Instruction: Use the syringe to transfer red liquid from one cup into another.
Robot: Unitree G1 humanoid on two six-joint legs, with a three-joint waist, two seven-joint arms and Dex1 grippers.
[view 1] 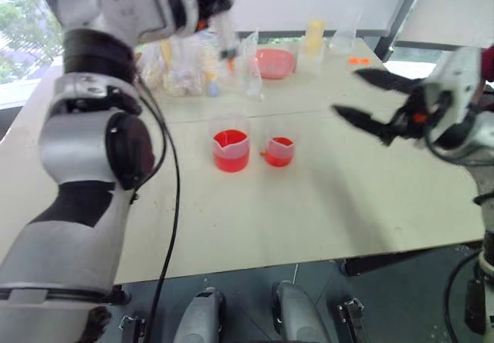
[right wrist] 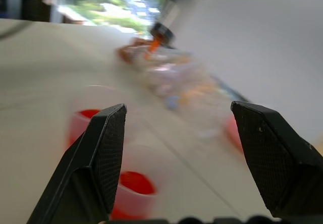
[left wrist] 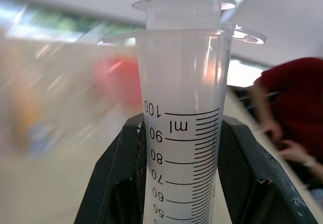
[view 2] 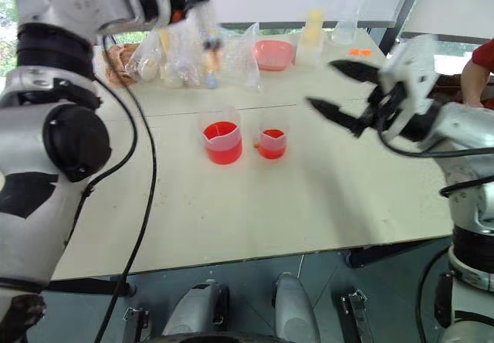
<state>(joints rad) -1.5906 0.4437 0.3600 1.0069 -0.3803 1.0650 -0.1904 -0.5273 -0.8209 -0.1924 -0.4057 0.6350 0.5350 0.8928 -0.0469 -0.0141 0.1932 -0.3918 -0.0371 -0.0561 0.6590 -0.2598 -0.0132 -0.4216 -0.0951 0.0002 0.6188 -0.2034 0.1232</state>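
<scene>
My left gripper (view 1: pixel 207 5) is raised over the back left of the table and shut on the syringe (left wrist: pixel 184 123). The clear graduated barrel is clamped between both fingers (left wrist: pixel 121 183), and the syringe (view 1: pixel 225 38) hangs down with its orange tip lowest. On the table's middle stands the larger beaker (view 1: pixel 230 148) holding red liquid (view 1: pixel 229 139). The smaller cup (view 1: pixel 279 151) to its right also holds red liquid. My right gripper (view 2: pixel 324 84) hovers open and empty to the right of the cups, pointing toward them, as the right wrist view also shows (right wrist: pixel 176 113).
A pink bowl (view 1: pixel 274 61), clear plastic bags (view 1: pixel 181 73), a yellowish bottle (view 1: pixel 315 38) and a clear container (view 1: pixel 343 38) line the back of the table (view 1: pixel 309 219). A person in a red top (left wrist: pixel 292 108) stands at the far right.
</scene>
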